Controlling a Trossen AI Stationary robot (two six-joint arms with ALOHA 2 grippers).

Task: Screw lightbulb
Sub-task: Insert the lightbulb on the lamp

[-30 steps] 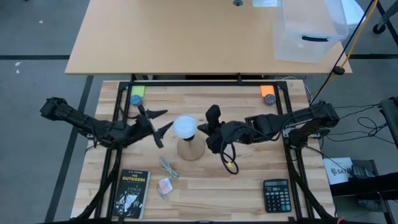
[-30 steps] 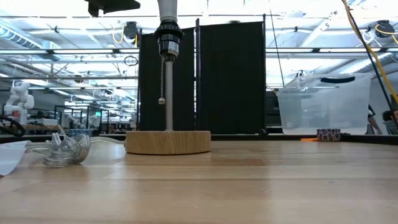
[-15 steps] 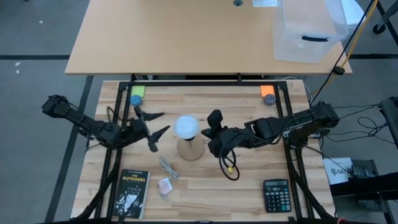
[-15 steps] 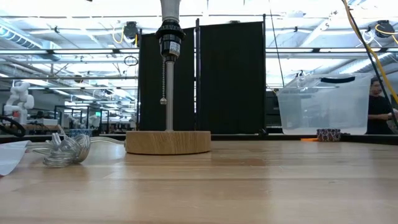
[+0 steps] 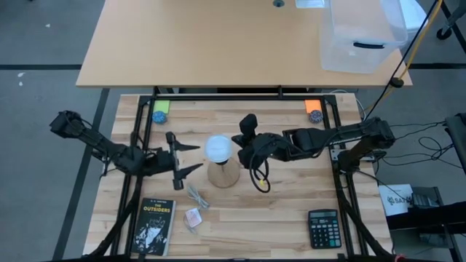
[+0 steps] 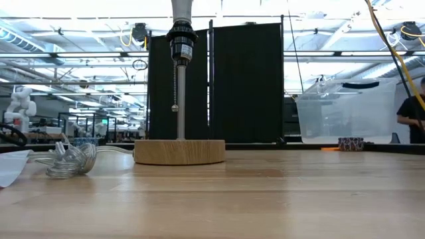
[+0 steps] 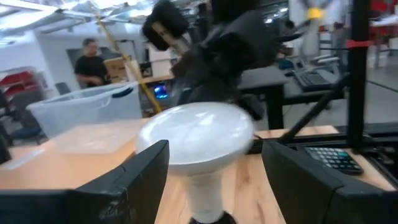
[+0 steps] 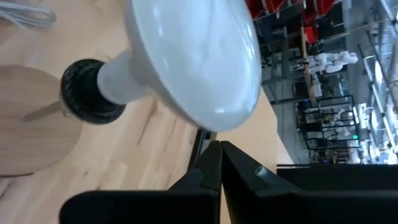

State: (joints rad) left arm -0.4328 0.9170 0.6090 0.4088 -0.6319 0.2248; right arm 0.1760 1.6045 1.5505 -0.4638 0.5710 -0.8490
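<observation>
Left gripper [image 5: 179, 158]: I see its fingers spread wide, grasping nothing, still a little apart from the lightbulb [image 5: 218, 148]. Right gripper [image 5: 245, 138]: clenched, empty, just beside the bulb, shifted slightly since earlier. Lightbulb: seated in the black socket [image 8: 87, 100] atop the wooden stand [image 5: 223, 175], mid-table.

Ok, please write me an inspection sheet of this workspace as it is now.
Surface: wooden table, lamp stand near centre.
Job's things: lightbulb seated in the black socket.
Clutter: book, calculator, clear wrapper.
Grippers: left end effector open, beside the bulb, apart; right end effector shut, at the bulb's other side.
Cables: yellow-tipped loop under the right arm.
Surroundings: clear bin on the back table; person behind.
</observation>
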